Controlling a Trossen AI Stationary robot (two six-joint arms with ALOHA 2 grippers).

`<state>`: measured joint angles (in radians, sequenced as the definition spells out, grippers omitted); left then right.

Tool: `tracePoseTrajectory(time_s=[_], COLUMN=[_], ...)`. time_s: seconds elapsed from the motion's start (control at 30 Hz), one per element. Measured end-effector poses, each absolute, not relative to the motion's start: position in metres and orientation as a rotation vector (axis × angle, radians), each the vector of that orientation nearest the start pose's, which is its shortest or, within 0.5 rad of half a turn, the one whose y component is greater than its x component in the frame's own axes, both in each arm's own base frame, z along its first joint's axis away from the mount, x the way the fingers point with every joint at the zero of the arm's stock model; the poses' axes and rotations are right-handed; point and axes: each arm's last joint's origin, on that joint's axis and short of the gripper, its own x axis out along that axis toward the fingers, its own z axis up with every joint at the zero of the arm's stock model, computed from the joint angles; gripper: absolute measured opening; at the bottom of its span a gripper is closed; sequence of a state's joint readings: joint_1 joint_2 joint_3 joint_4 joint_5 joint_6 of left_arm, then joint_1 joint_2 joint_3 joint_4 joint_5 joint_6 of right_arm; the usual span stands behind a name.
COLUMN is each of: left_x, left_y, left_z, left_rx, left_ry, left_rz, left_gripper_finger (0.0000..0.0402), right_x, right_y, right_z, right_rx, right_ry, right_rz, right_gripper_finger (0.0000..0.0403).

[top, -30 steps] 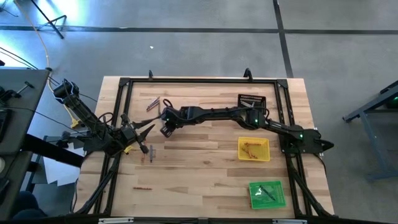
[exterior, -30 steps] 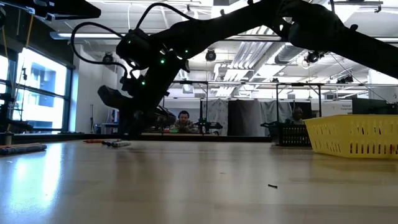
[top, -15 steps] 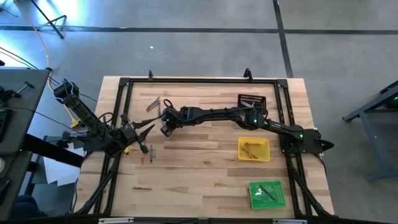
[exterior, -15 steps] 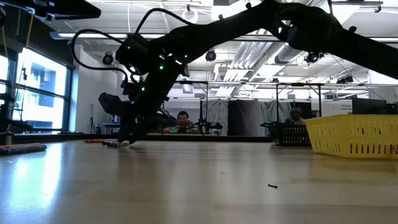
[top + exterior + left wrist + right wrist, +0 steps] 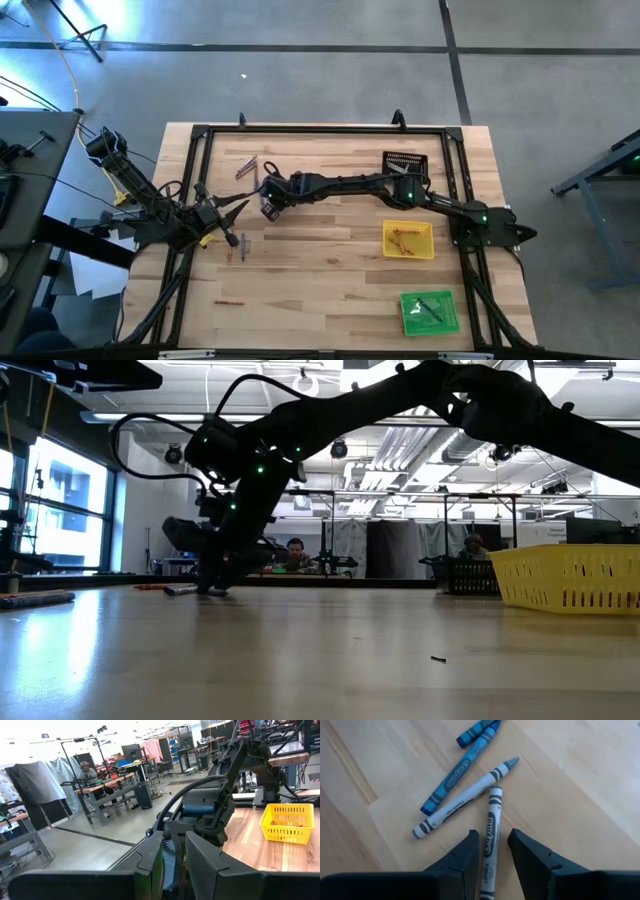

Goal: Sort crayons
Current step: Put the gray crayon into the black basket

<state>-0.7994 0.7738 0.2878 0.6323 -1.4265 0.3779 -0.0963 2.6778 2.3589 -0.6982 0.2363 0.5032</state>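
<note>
A grey crayon (image 5: 491, 830) lies on the table (image 5: 330, 250) at its far left, between the spread fingers of the right gripper (image 5: 492, 852), touching another grey crayon (image 5: 465, 797). The left gripper (image 5: 238, 207), fingers slightly parted, waits nearby.

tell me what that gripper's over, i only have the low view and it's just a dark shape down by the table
Observer: That's the right gripper. It is open, with a finger on either side of a grey crayon lying flat on the wood.
Operator: anything crowding it
Observer: A second grey crayon touches its tip, and two blue crayons lie just beyond.
Operator: what's in the yellow tray, i only see its side
Observer: From above, the yellow tray holds a few orange-red crayons.
</note>
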Motion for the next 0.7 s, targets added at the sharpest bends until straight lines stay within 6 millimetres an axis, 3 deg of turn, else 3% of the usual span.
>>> tracePoseTrajectory(time_s=[0.13,0.33,0.47,0.7], left_x=[0.123,0.123,0.123,0.123], left_y=[-0.085,-0.085,-0.085,-0.085], left_z=[0.237,0.237,0.237,0.237], left_rx=[0.232,0.232,0.228,0.228], left_ry=[0.053,0.053,0.053,0.053], left_rz=[0.628,0.628,0.628,0.628], left_gripper_finger=[0.0074,0.0074,0.0074,0.0074], right_x=[0.554,0.548,0.539,0.509], right_y=[-0.06,-0.06,-0.061,-0.056], right_z=[0.119,0.117,0.12,0.152], right_rx=[0.343,0.274,0.254,0.202], right_ry=[0.938,1.018,1.123,1.356], right_rz=[-0.533,-0.505,-0.481,-0.442], right_gripper_finger=[0.0094,0.0014,0.0016,0.0005])
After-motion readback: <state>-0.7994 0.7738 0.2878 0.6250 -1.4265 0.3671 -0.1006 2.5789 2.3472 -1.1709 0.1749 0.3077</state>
